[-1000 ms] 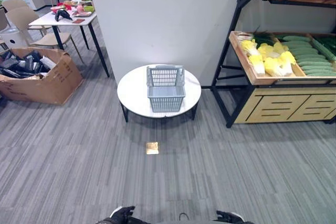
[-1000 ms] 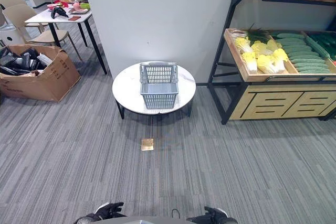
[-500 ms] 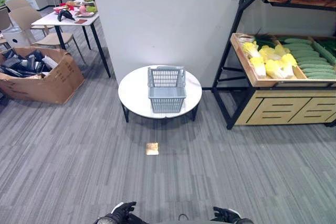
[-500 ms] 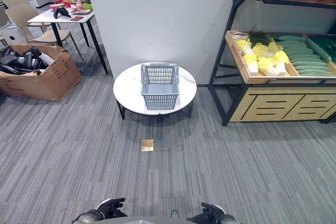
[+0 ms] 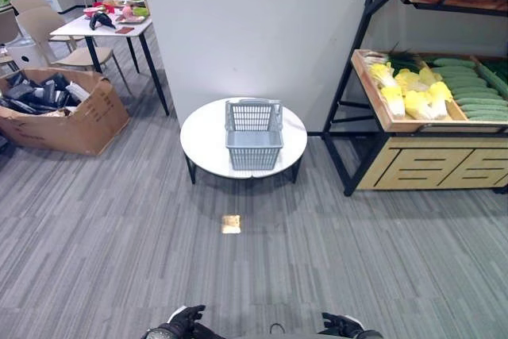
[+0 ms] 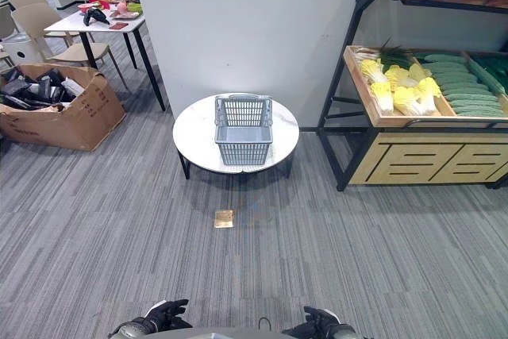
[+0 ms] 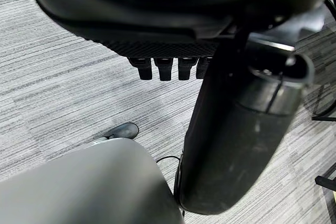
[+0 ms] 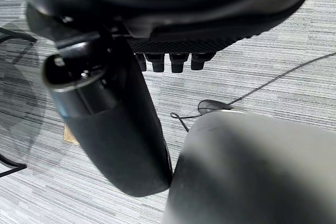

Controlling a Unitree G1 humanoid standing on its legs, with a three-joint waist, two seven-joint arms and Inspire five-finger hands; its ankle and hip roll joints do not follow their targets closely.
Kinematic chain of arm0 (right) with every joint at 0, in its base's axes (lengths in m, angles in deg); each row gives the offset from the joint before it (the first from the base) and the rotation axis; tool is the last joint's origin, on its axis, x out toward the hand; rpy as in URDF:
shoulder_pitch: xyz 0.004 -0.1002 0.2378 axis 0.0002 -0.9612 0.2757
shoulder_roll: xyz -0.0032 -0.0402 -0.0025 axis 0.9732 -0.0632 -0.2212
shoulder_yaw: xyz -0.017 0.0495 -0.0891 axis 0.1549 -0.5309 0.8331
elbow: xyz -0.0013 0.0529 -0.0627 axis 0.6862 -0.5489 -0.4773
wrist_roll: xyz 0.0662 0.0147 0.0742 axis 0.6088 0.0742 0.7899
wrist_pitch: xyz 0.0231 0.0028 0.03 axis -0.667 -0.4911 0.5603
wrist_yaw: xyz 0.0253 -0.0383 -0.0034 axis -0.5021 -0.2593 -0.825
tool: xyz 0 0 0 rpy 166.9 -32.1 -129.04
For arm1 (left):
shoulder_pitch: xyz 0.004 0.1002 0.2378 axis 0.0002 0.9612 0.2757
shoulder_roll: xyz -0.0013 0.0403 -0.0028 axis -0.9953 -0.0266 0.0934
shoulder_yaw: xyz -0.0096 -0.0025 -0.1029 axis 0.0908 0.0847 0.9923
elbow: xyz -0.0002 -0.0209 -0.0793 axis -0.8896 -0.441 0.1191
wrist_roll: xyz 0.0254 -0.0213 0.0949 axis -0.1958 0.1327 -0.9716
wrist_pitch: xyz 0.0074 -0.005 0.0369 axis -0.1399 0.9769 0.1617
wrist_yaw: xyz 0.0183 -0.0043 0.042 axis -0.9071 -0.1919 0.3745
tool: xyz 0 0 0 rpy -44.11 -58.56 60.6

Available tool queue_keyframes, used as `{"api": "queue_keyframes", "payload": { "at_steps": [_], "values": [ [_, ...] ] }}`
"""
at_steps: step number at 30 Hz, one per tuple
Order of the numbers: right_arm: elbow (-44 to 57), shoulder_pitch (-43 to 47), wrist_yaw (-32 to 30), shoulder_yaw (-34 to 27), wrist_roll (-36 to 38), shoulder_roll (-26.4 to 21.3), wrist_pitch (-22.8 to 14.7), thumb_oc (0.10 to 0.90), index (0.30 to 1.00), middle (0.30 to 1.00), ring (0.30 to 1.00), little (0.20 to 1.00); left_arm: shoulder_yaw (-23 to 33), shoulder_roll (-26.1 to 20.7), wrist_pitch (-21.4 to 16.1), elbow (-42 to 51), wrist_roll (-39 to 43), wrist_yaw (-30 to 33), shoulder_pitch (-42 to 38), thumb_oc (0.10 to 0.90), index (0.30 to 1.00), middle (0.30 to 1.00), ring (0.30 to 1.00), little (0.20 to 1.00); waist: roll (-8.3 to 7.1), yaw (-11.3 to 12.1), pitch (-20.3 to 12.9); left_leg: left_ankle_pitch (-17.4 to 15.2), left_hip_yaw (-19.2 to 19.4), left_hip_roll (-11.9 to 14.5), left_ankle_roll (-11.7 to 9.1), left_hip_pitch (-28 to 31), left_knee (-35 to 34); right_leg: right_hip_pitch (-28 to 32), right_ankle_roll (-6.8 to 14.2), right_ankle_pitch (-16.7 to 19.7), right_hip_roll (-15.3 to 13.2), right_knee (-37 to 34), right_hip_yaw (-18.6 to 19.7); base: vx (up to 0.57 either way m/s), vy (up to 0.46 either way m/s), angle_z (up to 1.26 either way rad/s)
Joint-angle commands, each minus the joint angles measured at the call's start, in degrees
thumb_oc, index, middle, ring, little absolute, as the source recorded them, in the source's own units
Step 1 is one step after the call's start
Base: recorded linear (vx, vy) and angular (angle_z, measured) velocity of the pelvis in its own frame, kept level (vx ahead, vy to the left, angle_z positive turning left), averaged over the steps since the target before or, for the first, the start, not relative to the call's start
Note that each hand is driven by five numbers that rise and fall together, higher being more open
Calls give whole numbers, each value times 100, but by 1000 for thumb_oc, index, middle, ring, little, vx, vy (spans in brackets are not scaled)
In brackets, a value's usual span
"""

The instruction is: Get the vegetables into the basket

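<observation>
While standing well back on the carpet, nothing picked yet.
Slight shift of the whole view since a moment ago: camera motion only, no move of the things, so no progress beyond repositioning. Grey basket (image 5: 254,136) empty on the round white tabletop (image 5: 205,139), far centre. Vegetables (image 5: 411,91), pale yellow cabbages beside green cucumbers (image 5: 470,99), untouched in the wooden shelf tray (image 5: 413,125) at far right, well apart from the basket. Left hand (image 5: 182,324) and right hand (image 5: 343,326) low at the near edge, fingers loosely open, holding nothing. Next, probably: approach the shelf.
</observation>
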Motion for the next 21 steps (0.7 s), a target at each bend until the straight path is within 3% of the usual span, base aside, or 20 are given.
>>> {"api": "queue_keyframes", "payload": {
  "at_steps": [1, 14, 20, 21],
  "values": [
    [-414, 78, 77, 241, -184, -141, 77, 900, 1000, 1000, 1000, 1000, -49, 225, -2, -429, -44, -57, -233, 900, 1000, 1000, 1000, 1000, 66, 43, 27, -606, 478, -131, 5, 80, 42, 48, 429, 1, -131, -6, -88, 47, 32, 0],
    [-332, 105, 97, 84, 68, -186, 47, 900, 1000, 1000, 1000, 1000, 20, 92, -9, -388, -1, -36, -301, 900, 1000, 1000, 1000, 1000, 69, 55, 149, -639, 529, -193, 161, 67, 96, -142, 490, -68, -227, 435, 27, 76, 80, -4],
    [-79, 135, -15, 49, 143, -260, -57, 900, 1000, 1000, 1000, 1000, -38, 45, -50, -296, -4, 21, -325, 900, 1000, 1000, 1000, 1000, 66, -5, 329, -752, 599, -205, 249, -142, 368, -591, 561, -11, -235, 1161, 170, 27, 137, -20],
    [46, 148, -127, 67, 121, -275, -129, 900, 1000, 1000, 1000, 1000, -58, 18, -64, -226, 17, 44, -329, 900, 1000, 1000, 1000, 1000, 76, -38, 480, -754, 615, -210, 300, -181, 364, -913, 618, 14, -242, 1703, 167, -25, 127, -6]
  ]
}}
